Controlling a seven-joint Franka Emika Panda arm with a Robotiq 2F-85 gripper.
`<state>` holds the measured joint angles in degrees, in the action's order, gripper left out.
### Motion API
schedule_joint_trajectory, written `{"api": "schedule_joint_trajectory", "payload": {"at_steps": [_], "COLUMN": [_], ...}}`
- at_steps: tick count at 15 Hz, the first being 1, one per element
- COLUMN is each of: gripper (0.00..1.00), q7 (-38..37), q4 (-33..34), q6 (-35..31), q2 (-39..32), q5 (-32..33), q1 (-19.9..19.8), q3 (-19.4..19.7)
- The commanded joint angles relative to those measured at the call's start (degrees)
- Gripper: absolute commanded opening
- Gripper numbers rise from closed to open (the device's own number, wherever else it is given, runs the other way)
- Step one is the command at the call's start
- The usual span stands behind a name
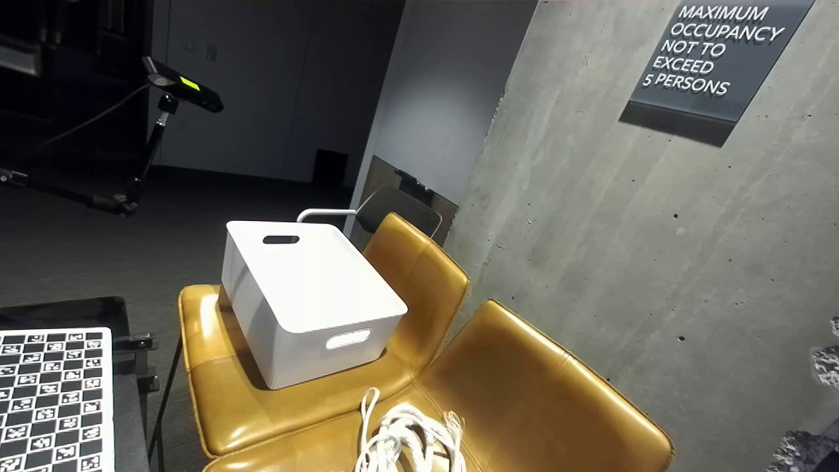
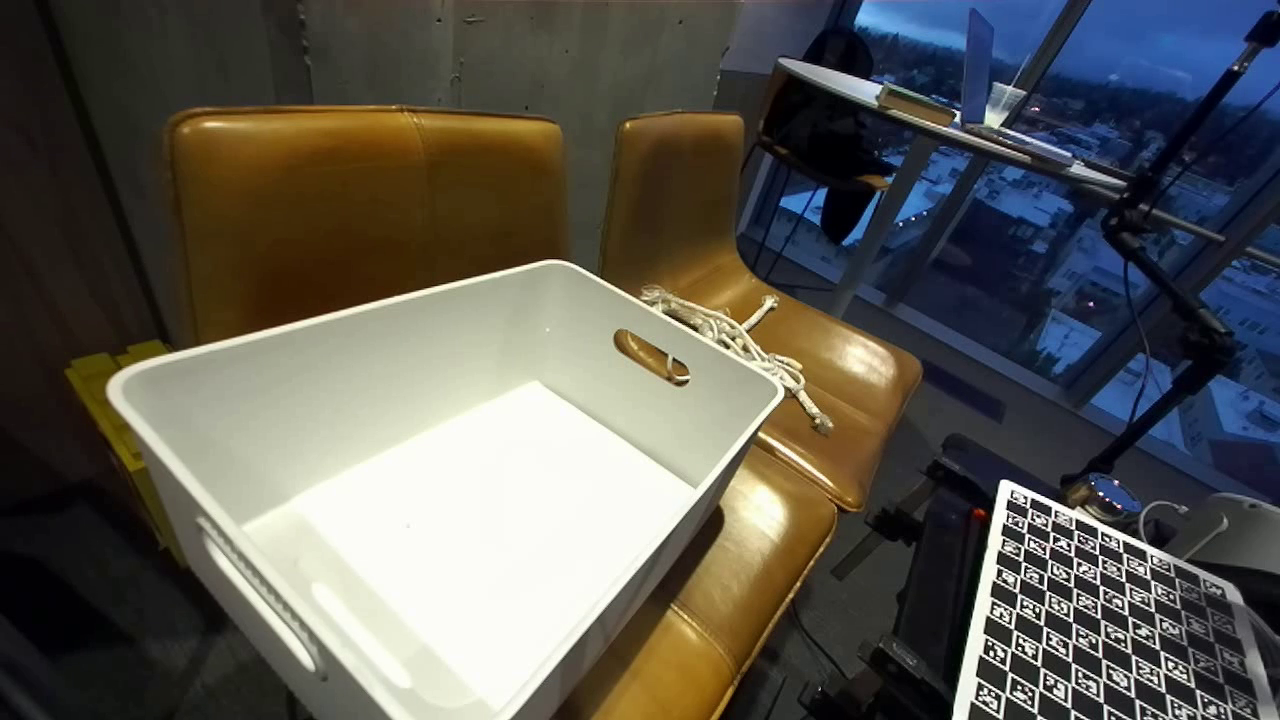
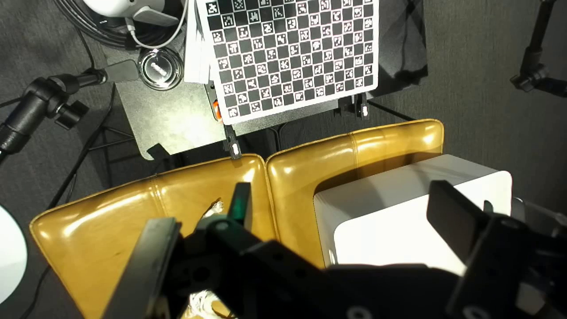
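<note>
On the chair [image 1: 544,387] beside the white bin [image 1: 295,360] lies a looped rope [image 1: 396,432]. Our gripper [image 3: 343,210], wide and empty, hides much of it in wrist view, so we could misjudge and snag strands.

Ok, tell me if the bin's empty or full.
Empty, as far as visible: in an exterior view the bin shows bare walls and bottom.
</note>
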<state>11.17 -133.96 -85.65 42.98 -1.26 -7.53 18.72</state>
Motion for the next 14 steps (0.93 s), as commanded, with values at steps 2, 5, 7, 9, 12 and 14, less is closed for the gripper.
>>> {"api": "schedule_joint_trajectory", "payload": {"at_steps": [2, 5, 7, 9, 12, 14], "gripper": [1.00, 1.00, 1.00, 1.00, 1.00, 1.00], "q7": [0.62, 0.54, 0.82, 1.55, 4.25, 8.12], "q4": [0.16, 2.14, 2.55, 3.22, 5.77, 8.37], "q6": [0.14, -3.51, -8.84, -15.76, -23.67, -25.92], "q2": [-0.33, -5.31, -9.56, -14.82, -23.68, -29.50], "q5": [-0.47, -1.76, -2.47, -3.43, -6.09, -7.99], "q1": [-1.07, 0.38, 1.12, 1.81, 2.79, 3.20], "q3": [-0.70, -0.95, -0.97, -0.78, -0.54, -0.40]}}
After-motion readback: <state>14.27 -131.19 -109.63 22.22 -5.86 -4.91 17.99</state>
